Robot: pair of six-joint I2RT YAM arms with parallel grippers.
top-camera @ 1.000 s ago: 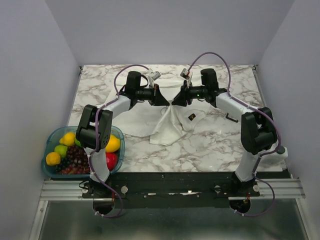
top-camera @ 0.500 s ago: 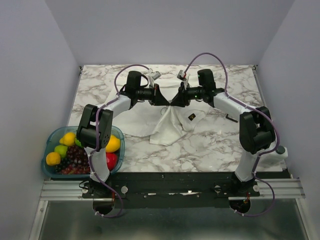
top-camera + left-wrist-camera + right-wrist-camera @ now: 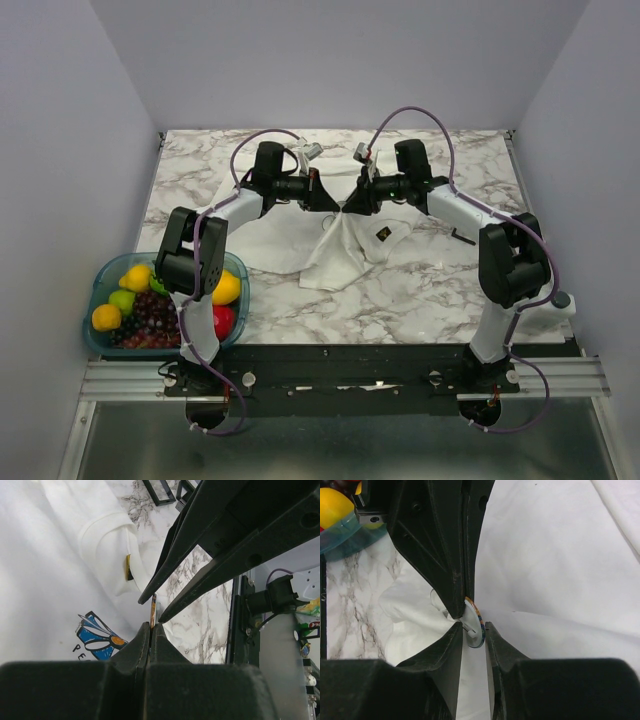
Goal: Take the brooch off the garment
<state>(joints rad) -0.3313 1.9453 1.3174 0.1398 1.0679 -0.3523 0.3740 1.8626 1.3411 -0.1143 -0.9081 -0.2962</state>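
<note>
The left gripper is pinching shut on the brooch at the 12 o'clock peak of the lifted garment. The right gripper is straddling the brooch; whether it is clamping cannot be told. Separation is apparently not yet done.

Matt cloth garment, glossy marbled table
</note>
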